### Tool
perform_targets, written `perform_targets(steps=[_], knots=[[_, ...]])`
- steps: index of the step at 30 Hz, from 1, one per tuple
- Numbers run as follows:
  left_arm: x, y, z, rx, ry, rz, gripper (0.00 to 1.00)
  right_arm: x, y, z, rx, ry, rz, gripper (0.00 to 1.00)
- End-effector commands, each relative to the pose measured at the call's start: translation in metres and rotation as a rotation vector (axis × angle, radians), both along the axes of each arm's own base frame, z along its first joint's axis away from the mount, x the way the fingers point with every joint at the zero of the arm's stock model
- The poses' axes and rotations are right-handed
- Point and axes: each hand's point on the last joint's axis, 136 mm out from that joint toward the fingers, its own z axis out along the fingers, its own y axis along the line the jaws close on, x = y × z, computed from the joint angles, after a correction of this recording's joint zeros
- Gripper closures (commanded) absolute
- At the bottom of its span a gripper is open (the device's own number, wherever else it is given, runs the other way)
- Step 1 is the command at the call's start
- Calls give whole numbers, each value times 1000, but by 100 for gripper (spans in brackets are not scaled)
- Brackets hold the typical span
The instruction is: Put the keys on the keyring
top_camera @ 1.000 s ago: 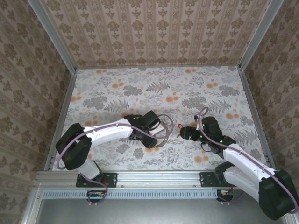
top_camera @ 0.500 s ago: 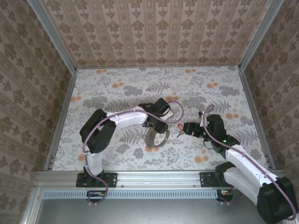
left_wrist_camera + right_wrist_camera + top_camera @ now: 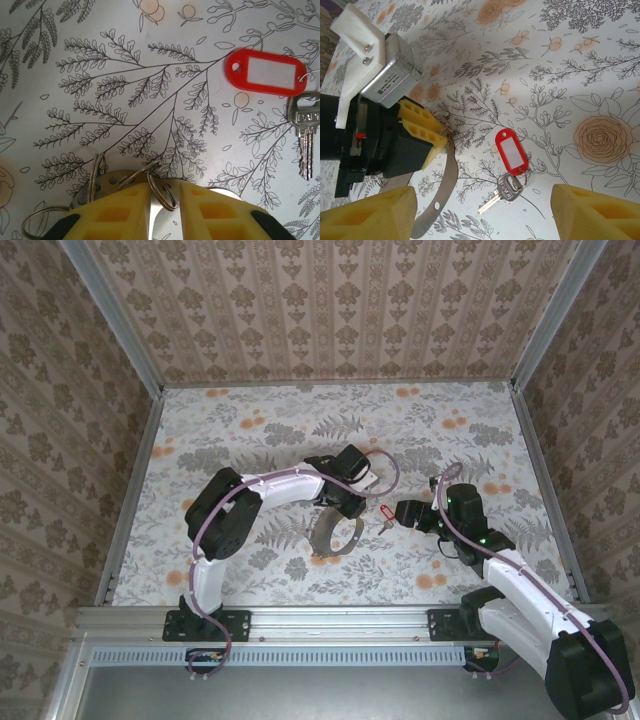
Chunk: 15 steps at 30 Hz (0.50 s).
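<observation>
The keys lie flat on the table, a small silvery key (image 3: pixel 502 195) ringed to a red oblong tag (image 3: pixel 512 152), also in the left wrist view as key (image 3: pixel 306 145) and tag (image 3: pixel 265 72). From above the tag (image 3: pixel 385 514) lies between the two grippers. My left gripper (image 3: pixel 164 192) is shut on the keyring (image 3: pixel 445 185), a thin grey metal band hoop (image 3: pixel 335 538) with small split rings (image 3: pixel 162 192) in its holes. My right gripper (image 3: pixel 484 215) is wide open, its fingers either side of the key without touching it.
The table (image 3: pixel 250 440) has a floral patterned cover and is walled on three sides by patterned panels (image 3: pixel 330 310). The left gripper's yellow fingers (image 3: pixel 420 132) stand close to the left of the tag. Both arms meet at the table's middle.
The left gripper has swung right and back, while the hoop has stayed in place on the table. The right gripper has drawn back slightly to the right. The key and tag stay between them.
</observation>
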Motion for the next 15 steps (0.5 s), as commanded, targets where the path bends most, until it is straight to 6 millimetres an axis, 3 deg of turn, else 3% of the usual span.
perform_targets(steps=[1, 7, 10, 12, 15], knots=[[0, -8, 2, -2, 1, -8, 80, 3, 3, 10, 12, -41, 20, 27], [1, -10, 0, -3, 0, -13, 87, 3, 2, 11, 13, -45, 19, 28], [-1, -11, 3, -16, 5, -19, 95, 2, 2, 11, 14, -46, 18, 27], [-4, -7, 4, -16, 10, -23, 100, 2, 1, 11, 15, -47, 17, 28], [-6, 3, 9, -38, 23, -16, 100, 2, 1, 12, 16, -51, 16, 28]])
